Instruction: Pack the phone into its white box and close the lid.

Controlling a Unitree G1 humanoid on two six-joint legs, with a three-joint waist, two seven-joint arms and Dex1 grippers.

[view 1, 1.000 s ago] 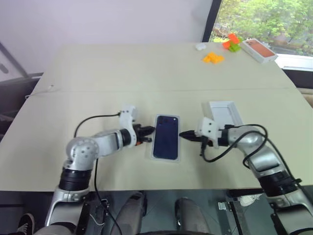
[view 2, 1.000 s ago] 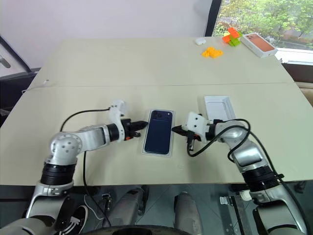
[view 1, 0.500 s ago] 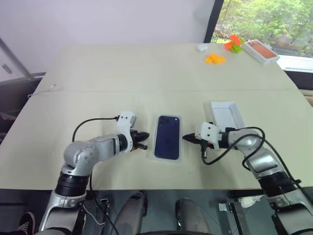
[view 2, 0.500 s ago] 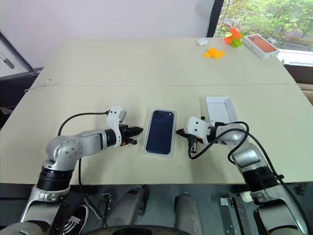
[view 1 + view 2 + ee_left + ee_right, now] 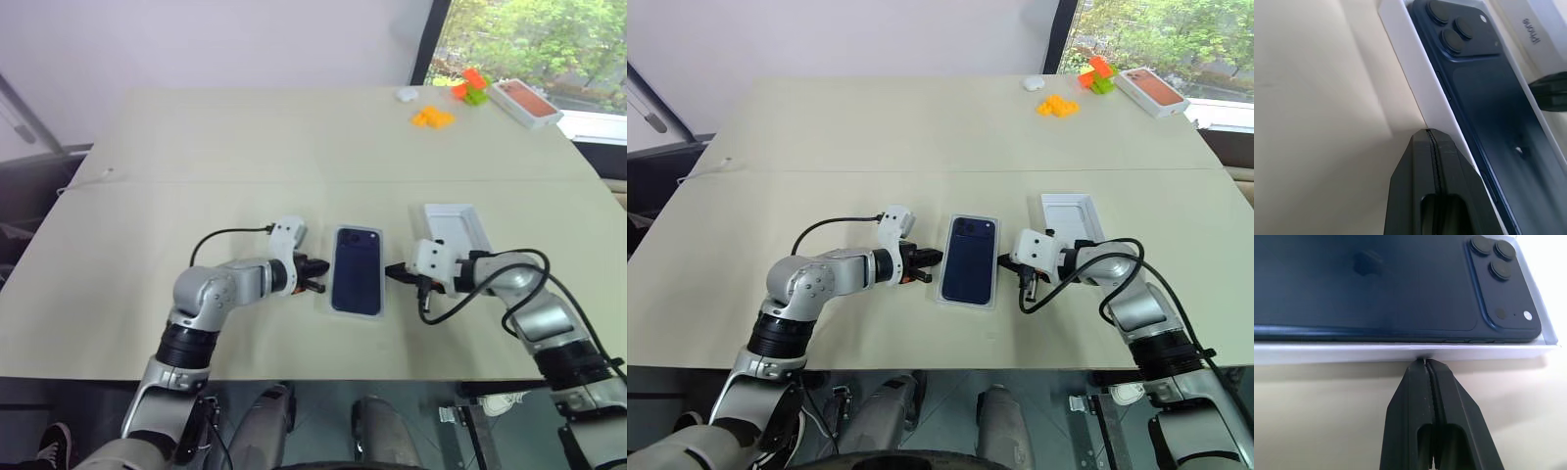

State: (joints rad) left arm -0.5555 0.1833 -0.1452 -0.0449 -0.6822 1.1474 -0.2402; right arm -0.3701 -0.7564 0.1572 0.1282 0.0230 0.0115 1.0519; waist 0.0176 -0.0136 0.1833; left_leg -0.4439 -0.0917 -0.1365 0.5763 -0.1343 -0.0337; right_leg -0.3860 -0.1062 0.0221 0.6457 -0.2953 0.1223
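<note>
The dark blue phone (image 5: 357,271) lies back up in the shallow white box (image 5: 330,284), its camera cluster at the far end. My left gripper (image 5: 320,286) is shut, with its tip at the box's left rim (image 5: 1410,63). On the opposite side, my right gripper (image 5: 393,271) is also shut, and its tip touches the right rim (image 5: 1352,352). The lid (image 5: 453,227) lies hollow side up just to the right of the box, behind my right gripper.
At the far right corner of the table are orange blocks (image 5: 431,117), a green and orange toy (image 5: 470,86), a small white object (image 5: 405,94) and a white box with an orange-red picture (image 5: 527,101). The table's front edge runs close under both arms.
The box with the phone has slid a little to the right, towards the lid. My left gripper followed it to the right and my right gripper drew back to the right. Both stayed shut.
</note>
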